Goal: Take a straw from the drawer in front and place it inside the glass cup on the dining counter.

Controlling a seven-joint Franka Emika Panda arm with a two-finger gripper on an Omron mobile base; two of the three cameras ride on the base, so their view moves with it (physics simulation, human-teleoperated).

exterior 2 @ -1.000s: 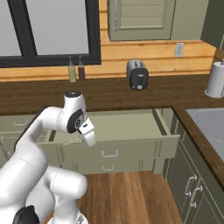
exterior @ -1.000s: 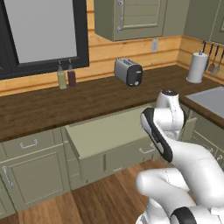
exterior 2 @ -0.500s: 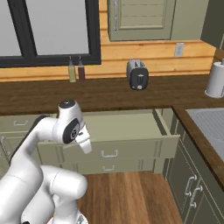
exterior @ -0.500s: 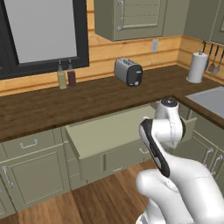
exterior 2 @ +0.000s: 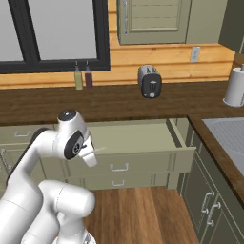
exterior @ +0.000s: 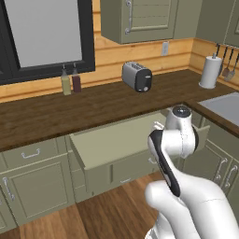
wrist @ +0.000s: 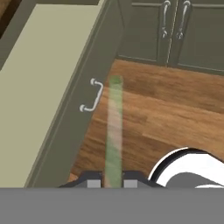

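Observation:
My gripper [wrist: 113, 181] is shut on the straw [wrist: 114, 127], a thin pale stick that runs from between the finger tips out over the wooden floor. In the right base view the straw [exterior 2: 98, 150] pokes out beside the hand, in front of the drawer. The wide sage-green drawer [exterior: 116, 140] [exterior 2: 133, 136] stands pulled open and its pale inside [wrist: 43, 87] is bare. Its silver handle [wrist: 92, 95] lies just left of the straw. The glass cup and the dining counter are out of view.
A dark wood worktop [exterior: 56, 112] carries a toaster [exterior: 137, 77], two bottles [exterior: 70, 80] and a paper towel roll [exterior: 208, 71]. A sink [exterior 2: 228, 136] sits at the right. Green cabinet doors [wrist: 175, 26] face the wooden floor [exterior 2: 143, 209].
The arm has drawn back from the drawer and sunk a little toward the base. The straw has stayed in the shut gripper.

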